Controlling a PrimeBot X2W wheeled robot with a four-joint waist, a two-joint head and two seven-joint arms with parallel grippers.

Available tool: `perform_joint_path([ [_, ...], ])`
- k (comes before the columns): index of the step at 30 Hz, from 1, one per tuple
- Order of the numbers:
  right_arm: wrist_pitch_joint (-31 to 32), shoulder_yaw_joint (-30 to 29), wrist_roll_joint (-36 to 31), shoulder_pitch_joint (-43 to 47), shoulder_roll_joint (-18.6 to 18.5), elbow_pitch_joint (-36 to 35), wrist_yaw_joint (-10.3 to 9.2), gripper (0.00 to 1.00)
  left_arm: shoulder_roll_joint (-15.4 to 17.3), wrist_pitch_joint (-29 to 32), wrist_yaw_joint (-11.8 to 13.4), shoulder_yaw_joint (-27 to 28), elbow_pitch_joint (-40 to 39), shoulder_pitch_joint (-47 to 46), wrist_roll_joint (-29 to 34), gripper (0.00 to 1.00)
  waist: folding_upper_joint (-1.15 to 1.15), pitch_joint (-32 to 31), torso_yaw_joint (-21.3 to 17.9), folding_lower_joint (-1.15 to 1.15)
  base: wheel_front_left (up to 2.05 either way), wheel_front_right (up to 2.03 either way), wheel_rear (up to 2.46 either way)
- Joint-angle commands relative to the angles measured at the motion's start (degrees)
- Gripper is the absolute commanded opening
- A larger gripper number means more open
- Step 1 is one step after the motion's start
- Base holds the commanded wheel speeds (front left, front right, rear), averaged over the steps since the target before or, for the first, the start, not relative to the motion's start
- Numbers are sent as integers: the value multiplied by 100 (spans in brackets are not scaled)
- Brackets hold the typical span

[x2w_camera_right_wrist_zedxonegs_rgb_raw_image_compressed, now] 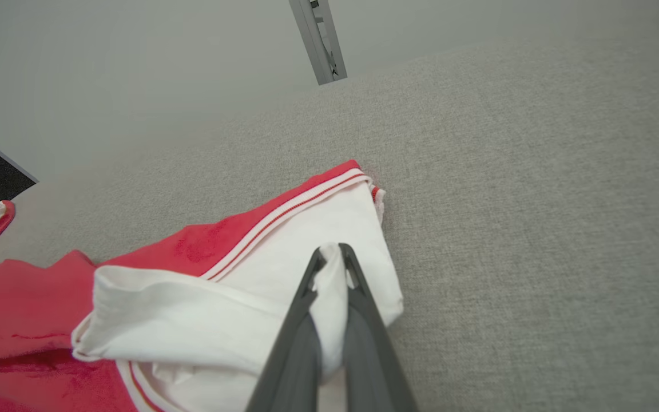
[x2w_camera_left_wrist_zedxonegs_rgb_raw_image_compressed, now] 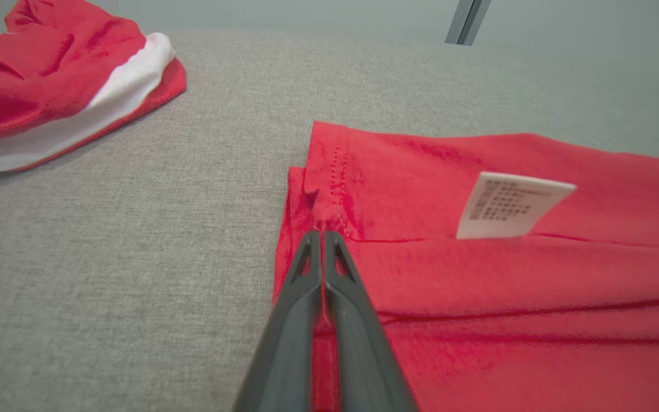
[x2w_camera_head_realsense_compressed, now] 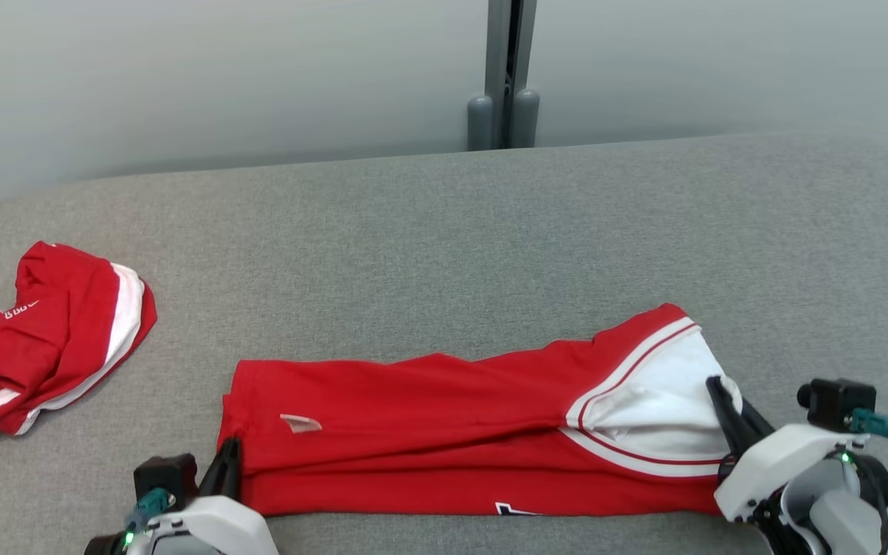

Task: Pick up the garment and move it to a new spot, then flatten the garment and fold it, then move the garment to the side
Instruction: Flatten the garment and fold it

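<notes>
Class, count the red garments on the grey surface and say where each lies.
2. The long garment lies stretched at the front, its ends pinched by the left tool and right tool. The crumpled garment sits at the far left edge. None seems hidden.

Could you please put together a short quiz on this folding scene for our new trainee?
1. True or false: the left pincer is shut on the red garment at its edge.
2. What colour is the cloth that the right pincer pinches? A white, B red, C grey.
3. How many garments lie on the grey surface?
Key: 1 true; 2 A; 3 two, counting the crumpled garment.
</notes>
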Motion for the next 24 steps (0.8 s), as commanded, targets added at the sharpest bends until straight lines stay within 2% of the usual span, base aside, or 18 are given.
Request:
perform_joint_path([
  [1, -37, -31, -67, 96, -14, -44, -2, 0, 26, -26, 6, 51, -44, 87, 51, 0, 0, -61, -59, 0, 0, 0, 0],
  [4, -38, -121, -104, 304, 71, -14, -2, 0, 37, -26, 3, 134, -105, 288, 144, 0, 0, -98, -72, 0, 0, 0, 0],
  [5, -38, -190, -136, 336, 77, 21, -3, 0, 36, -26, 31, 170, -128, 344, 173, 30, 0, -101, -67, 0, 0, 0, 0],
  [6, -37, -242, -166, 358, 92, 43, -2, 41, 38, -26, 46, 207, -169, 384, 219, 96, 0, -101, -58, 0, 0, 0, 0],
  [7, -38, -309, -198, 369, 118, 32, -2, 100, 30, -26, 61, 248, -229, 409, 265, 100, 0, -88, -41, 0, 0, 0, 0],
  [13, -33, -667, -453, 406, 181, -139, -2, 100, -67, -26, 219, 489, -650, 544, 575, 100, 0, 103, 80, 0, 0, 0, 0],
  [24, 753, -502, -538, 227, 415, 663, -2, 100, -270, -27, 88, 643, -781, 430, 922, 100, 0, 371, 490, 0, 0, 0, 0],
])
